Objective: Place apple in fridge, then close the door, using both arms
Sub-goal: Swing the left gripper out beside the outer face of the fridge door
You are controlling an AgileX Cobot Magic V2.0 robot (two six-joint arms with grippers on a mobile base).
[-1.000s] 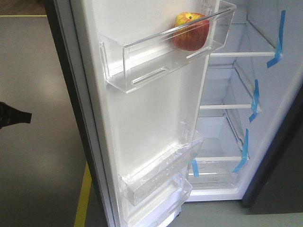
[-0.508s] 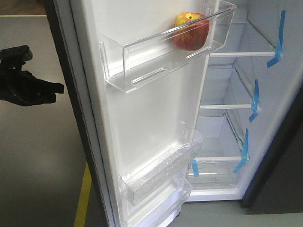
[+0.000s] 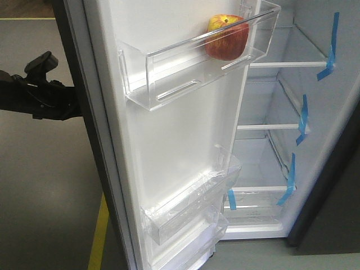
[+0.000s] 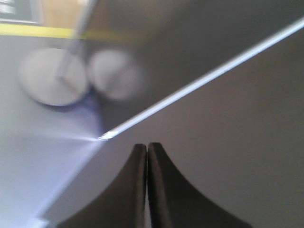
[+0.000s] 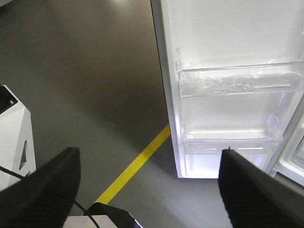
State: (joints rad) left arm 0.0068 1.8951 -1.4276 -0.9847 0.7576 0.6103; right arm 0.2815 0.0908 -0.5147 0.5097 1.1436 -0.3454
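A red-and-yellow apple (image 3: 226, 37) sits in the top clear bin (image 3: 169, 73) of the open door (image 3: 169, 146) — not on the white shelves of the fridge (image 3: 264, 101) beyond. The left arm (image 3: 34, 98) reaches in against the door's dark outer side, the left gripper (image 4: 147, 147) pressed together on nothing. The right gripper (image 5: 149, 152) hangs spread wide above the grey floor (image 5: 85, 71) — facing the door's lower bins (image 5: 237, 80).

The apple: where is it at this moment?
In the front-facing view, the apple sits in the top clear bin on the inside of the open door, at the bin's end nearest the fridge interior.
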